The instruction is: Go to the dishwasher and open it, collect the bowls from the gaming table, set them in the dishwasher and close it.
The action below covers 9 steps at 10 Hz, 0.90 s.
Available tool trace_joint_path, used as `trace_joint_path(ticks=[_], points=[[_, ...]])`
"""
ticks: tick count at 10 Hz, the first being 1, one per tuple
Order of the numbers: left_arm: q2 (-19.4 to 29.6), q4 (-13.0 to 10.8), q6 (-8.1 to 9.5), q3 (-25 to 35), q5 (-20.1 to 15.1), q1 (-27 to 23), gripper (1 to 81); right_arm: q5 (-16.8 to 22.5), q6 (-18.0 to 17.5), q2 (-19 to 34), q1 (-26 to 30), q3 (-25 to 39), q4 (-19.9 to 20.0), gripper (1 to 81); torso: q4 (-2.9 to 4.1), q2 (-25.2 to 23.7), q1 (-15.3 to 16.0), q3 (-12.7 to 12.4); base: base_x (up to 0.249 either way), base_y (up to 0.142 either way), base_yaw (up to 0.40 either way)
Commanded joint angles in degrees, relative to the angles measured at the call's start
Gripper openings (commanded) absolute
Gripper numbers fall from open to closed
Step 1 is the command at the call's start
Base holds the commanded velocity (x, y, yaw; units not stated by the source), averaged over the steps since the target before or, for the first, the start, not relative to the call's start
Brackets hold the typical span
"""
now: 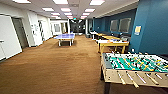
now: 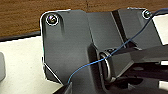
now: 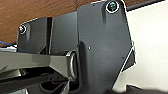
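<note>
Head view: brown carpet (image 1: 50,67) lying wide open ahead — foosball table (image 1: 135,67) crowding right edge, gaming table (image 1: 113,44) with white top and yellow edge standing beyond it, blue ping-pong table (image 1: 65,36) farther down. Wrist views: dark plates blocking grippers — grip state impossible to tell.

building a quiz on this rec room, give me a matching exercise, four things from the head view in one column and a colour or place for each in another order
Things:
1. table-football table
2. table-tennis table
3. yellow-edged white-topped table
4. carpet

Descriptions:
A. brown, covering the floor
B. blue top, far down the room, left of centre
C. green field with rods, nearest, at lower right
D. along the blue wall, just beyond the green field

Pairs: 1-C, 2-B, 3-D, 4-A
</note>
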<state>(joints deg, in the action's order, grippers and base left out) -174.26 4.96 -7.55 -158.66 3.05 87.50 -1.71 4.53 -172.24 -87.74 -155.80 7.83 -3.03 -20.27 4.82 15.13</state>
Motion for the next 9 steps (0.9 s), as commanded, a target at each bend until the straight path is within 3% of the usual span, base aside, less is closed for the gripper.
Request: trace_joint_path(ticks=[1, 9], points=[[0.14, 0.31, -0.19, -0.07, -3.14, -2.73, 81.1, 3.11, 0.21, 0.20, 2.96, -0.19, -0.27, 81.1, 0.00, 0.00, -0.02, 0.00, 0.115, 0.000, 0.000], [-0.03, 0.22, -0.19, -0.07, -3.14, -2.73, 81.1, 3.03, 0.21, 0.12, 2.86, -0.20, -0.18, 81.1, 0.00, -0.02, -0.13, -0.02, 0.115, 0.000, 0.000]])
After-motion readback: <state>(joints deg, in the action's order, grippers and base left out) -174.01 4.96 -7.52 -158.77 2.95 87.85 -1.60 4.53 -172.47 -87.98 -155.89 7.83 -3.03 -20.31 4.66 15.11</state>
